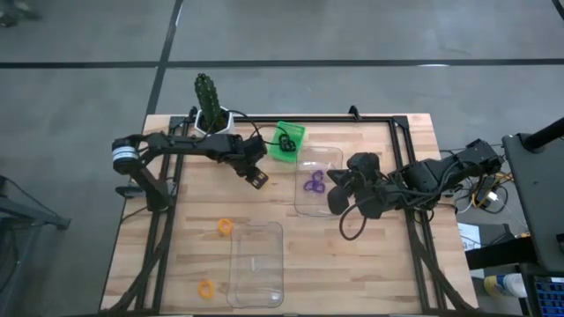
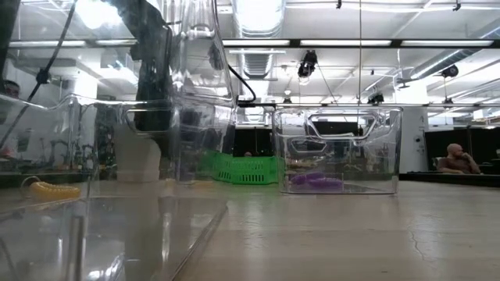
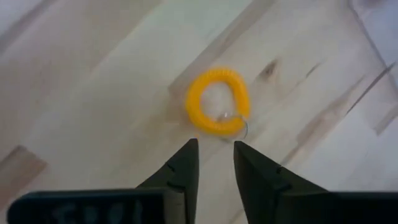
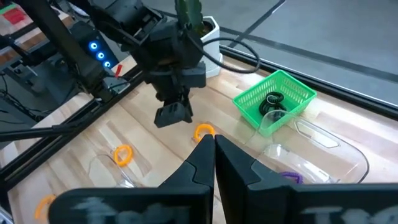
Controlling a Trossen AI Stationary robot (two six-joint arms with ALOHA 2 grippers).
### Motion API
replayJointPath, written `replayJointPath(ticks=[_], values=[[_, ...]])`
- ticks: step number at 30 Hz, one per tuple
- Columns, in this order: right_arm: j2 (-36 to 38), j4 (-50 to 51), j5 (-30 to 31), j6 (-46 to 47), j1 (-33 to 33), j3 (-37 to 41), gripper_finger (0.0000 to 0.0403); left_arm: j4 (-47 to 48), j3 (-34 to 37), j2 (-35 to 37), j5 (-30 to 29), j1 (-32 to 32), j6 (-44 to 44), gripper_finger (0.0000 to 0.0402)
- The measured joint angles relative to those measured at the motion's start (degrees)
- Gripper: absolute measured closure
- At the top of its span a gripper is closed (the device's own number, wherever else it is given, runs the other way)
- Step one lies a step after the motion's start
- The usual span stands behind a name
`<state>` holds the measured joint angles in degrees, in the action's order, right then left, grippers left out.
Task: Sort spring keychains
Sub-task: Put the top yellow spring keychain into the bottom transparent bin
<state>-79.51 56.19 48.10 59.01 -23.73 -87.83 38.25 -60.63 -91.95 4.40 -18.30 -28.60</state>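
Note:
An orange spring keychain lies flat on the wood just ahead of my left gripper, which is open, empty and above the table. More orange keychains lie near the front left. Purple keychains lie in the far clear tray. Black keychains sit in the green bin. My right gripper is shut and empty by that tray's right side.
A second clear tray stands near the front edge. A cactus in a white pot stands at the far left, behind the left arm. A black frame runs along the table's far and right sides. A person sits in the room behind.

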Motion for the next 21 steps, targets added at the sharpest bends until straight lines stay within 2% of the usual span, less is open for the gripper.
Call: replayJointPath(ticks=[10, 21], values=[[-0.5, 0.0, -0.1, 0.6, 0.0, 0.0, 0.0394, -2.6, -0.1, -3.4, -1.9, -2.1, 0.0, 0.0211], [-0.5, 0.2, -0.1, 0.3, 0.0, 0.1, 0.0394, -3.8, -0.3, -6.5, -1.9, -2.1, 0.0, 0.0200]])
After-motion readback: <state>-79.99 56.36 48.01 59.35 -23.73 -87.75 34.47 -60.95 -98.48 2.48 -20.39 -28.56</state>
